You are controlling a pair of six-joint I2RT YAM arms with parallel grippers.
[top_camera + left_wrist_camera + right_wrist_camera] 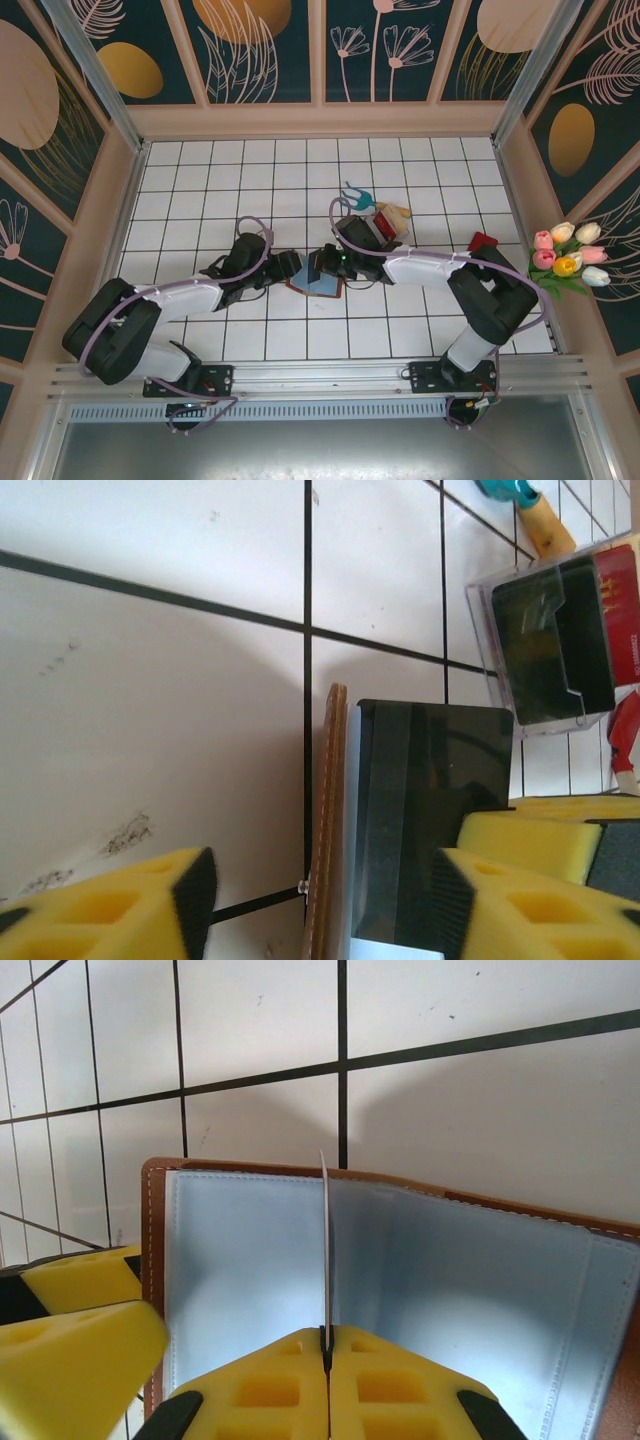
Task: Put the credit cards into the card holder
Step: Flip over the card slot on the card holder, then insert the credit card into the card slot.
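Because the right gripper [328, 1360] pinches a thin credit card [325, 1250] edge-down over the opened card holder [400, 1280], at eight o'clock from the clear box [545, 645], the left gripper [320, 920] straddles its leather flap, jaws apart, likely steadying it.

You have 1 wallet [480, 1290], 1 clear box [550, 645], 1 fork [362, 197] and 1 tulip bunch [567, 258]. You can count 2 cards: 1 thin card [325, 1230] seen edge-on, 1 red card [483, 241]. What the box holds is too unclear to count.
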